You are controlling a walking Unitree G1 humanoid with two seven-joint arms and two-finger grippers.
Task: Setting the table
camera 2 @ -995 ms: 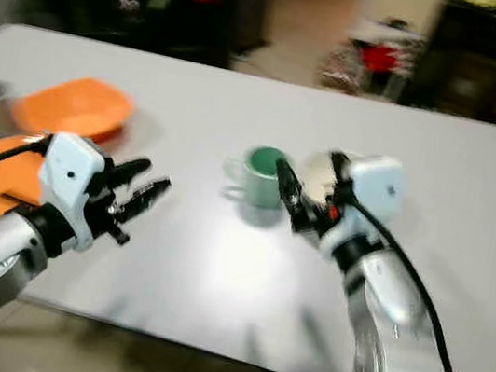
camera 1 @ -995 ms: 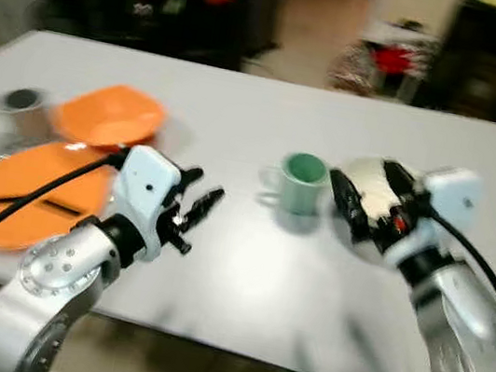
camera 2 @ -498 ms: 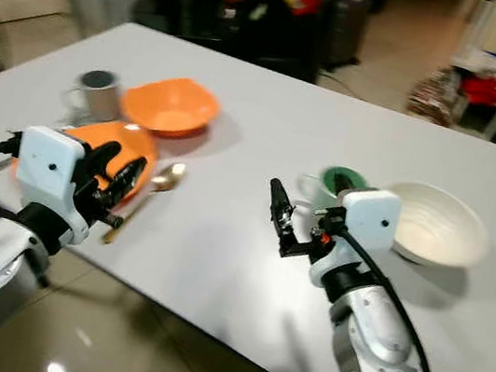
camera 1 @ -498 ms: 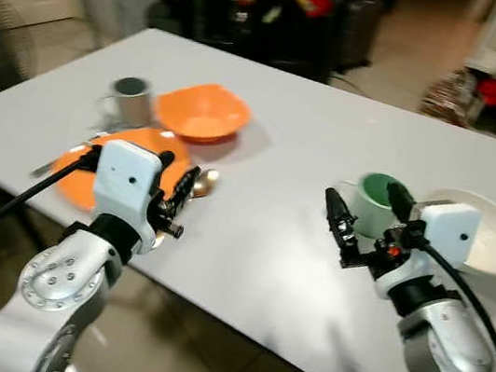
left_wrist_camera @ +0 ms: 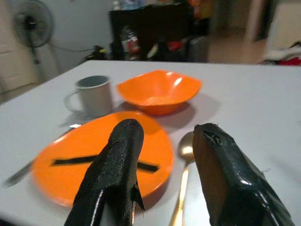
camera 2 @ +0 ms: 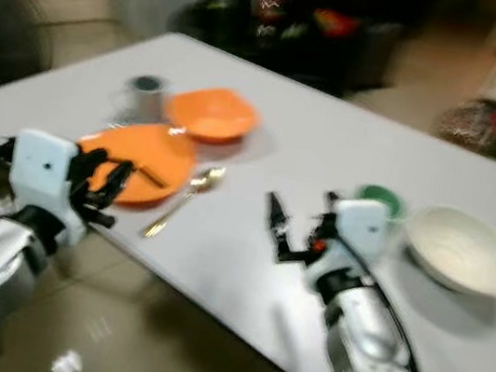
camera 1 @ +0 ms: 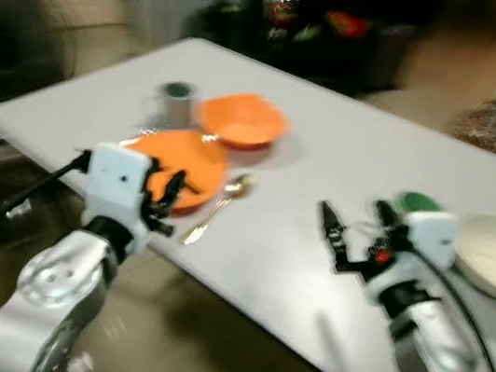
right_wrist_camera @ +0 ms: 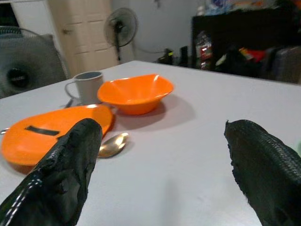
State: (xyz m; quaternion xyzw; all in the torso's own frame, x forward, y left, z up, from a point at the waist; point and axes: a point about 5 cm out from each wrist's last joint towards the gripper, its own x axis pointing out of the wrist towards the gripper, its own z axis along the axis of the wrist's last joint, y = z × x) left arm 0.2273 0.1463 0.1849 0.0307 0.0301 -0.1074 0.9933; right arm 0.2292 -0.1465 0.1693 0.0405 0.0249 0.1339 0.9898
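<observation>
Both grippers hang with fingers spread and nothing between them over the near edge of a white table (camera 1: 329, 152). Left gripper (camera 1: 167, 194), jaws parted by a modest gap, hovers at the near rim of an orange plate (left_wrist_camera: 94, 157) bearing two dark strips end to end on its face. Right gripper (camera 1: 353, 236), jaws wide apart, floats above bare tabletop just short of a green mug (camera 2: 376, 198).

No writing or brand can be read anywhere; the head views are blurred.

Compared with half a second ago, the whole scene has slid rightward and away in the head views, so the camera has moved; the dishes keep their places relative to one another. Both grippers hold the same spread as before.

A gold spoon (camera 1: 216, 209) lies just beside the plate on its right side, touching or nearly touching the rim, long axis running toward the robot, bowl at the far end and handle toward the near table edge. Behind the plate sit an orange bowl (camera 1: 241, 120) and, to its left, a grey mug (left_wrist_camera: 93, 94) with its handle turned left. A white bowl (camera 2: 462, 251) rests right of the green mug.
</observation>
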